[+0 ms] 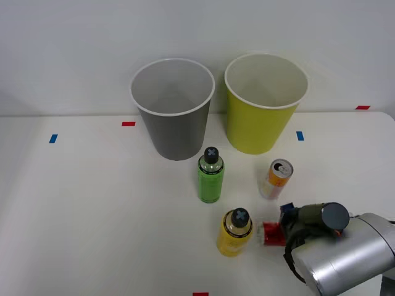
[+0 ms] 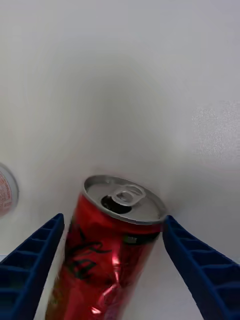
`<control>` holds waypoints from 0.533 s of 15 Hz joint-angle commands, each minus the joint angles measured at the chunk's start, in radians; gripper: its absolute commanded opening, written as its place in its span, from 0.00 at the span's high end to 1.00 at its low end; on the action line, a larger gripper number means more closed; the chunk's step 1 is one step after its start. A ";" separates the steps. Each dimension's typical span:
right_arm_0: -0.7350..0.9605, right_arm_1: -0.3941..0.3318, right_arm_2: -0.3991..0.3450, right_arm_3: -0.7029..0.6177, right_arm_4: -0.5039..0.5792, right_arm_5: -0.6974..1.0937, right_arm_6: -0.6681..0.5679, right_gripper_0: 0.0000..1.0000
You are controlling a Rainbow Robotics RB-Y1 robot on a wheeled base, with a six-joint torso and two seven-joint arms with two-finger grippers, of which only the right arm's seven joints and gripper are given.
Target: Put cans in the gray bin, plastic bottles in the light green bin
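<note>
Front view: right gripper (image 1: 279, 227) is low over the bench (image 1: 92, 203), wrist housing covering most of it. Red can (image 1: 272, 234) pokes out just ahead of it, toward the yellow bottle (image 1: 234, 232), which stands just beyond the can, maybe touching, can't tell. Orange-and-white can (image 1: 276, 179) is near, up and away from the gripper toward the bins. Green bottle (image 1: 210, 175) further off. Gray bin (image 1: 173, 110) and light green bin (image 1: 265, 102) are well beyond, both look empty, so nothing sorted yet.

Right wrist view: gripper (image 2: 112, 255) is spread, one blue finger (image 2: 32, 262) on each side of the red can (image 2: 107, 250). The other finger (image 2: 202, 265) sits just off the can near its rim. Neither pad clearly pressing, so released, not yet grasping. Can body looks dented and shiny. Orange-and-white can (image 2: 6, 190) shows at the edge, beside the first finger.

Step in hand, my read: grab the red can.
- Can looks slightly off-centre between the fingers; square up before closing.
- Close on the body below the rim, not the lid.
- Dented wall may slip or crush, so clamp gently.
- Lift straight up first, yellow bottle is close enough to get knocked.
- Then over to the gray bin, not the green one.
</note>
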 commanded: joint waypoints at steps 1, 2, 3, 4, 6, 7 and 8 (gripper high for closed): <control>0.000 -0.017 0.017 0.001 0.005 -0.003 0.021 0.29; 0.000 -0.015 0.018 0.000 0.006 -0.008 0.027 0.29; 0.000 -0.010 0.018 0.000 0.008 -0.009 0.033 0.28; 0.000 -0.007 0.018 0.000 0.011 -0.011 0.040 0.29; 0.000 0.002 0.021 0.000 0.012 -0.011 0.052 0.29; 0.000 0.003 0.026 0.000 0.012 -0.011 0.058 0.29; 0.000 0.003 0.037 0.000 0.025 -0.011 0.067 0.35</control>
